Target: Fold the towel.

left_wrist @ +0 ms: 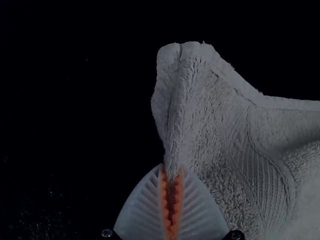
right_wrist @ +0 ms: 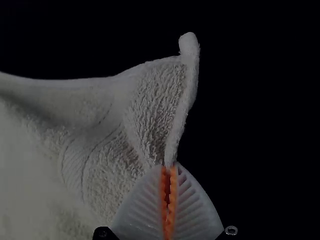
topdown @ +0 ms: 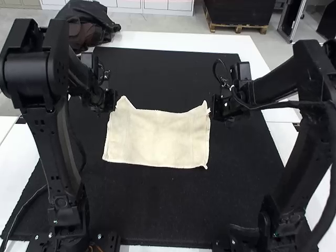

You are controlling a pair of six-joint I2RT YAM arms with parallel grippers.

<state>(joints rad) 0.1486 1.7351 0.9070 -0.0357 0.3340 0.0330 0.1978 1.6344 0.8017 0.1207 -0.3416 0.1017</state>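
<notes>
The cream towel (topdown: 157,137) lies spread on the black mat, its two far corners raised in points. At its far left corner is my left gripper (topdown: 114,103); at the far right corner is my right gripper (topdown: 214,109). In the left wrist view, the left gripper (left_wrist: 171,175) is shut on a pinched side edge of the towel (left_wrist: 200,115), just below the corner. The right wrist view has the right gripper (right_wrist: 168,172) shut on the opposite side edge of the towel (right_wrist: 155,100), with the corner sticking out beyond the fingers.
The black mat (topdown: 157,205) extends around the towel on a white table (topdown: 157,41). A dark bag (topdown: 88,23) rests at the back left edge. Both arms stand at the mat's sides, their cables hanging beside them.
</notes>
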